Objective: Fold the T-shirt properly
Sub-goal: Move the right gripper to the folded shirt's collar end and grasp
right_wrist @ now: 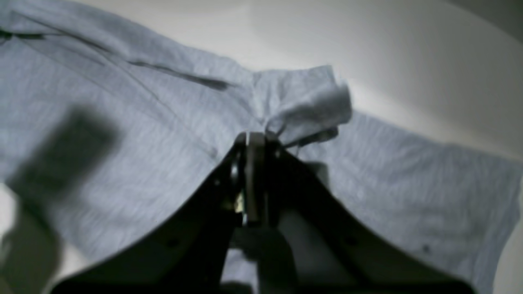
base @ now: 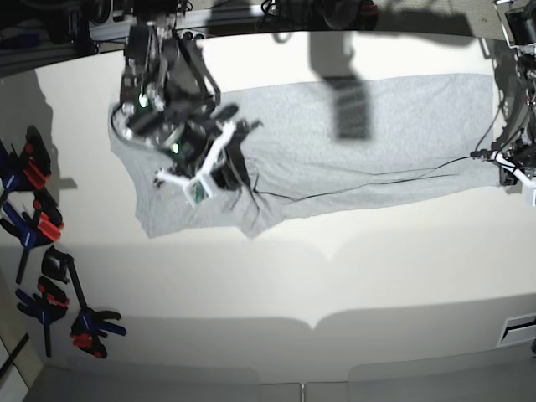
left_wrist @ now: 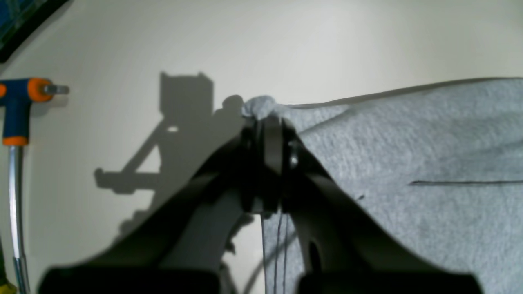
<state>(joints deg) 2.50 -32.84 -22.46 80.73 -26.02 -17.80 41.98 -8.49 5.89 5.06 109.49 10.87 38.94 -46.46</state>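
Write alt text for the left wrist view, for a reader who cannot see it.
The shut left gripper pinches a bunched corner of the grey T-shirt, which spreads to the right over a pale table. The gripper's shadow falls on the table at left, near an orange-and-blue T-handle hex key at the frame's edge.

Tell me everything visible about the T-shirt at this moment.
The T-shirt is light heather-grey knit cotton by its look, plain on the side showing. It lies stretched lengthwise across the far part of the white table, folded into a long band, a short sleeve spread at one end. The left pincer is shut on a bunched corner; the right pincer pinches a raised fold near the sleeve.
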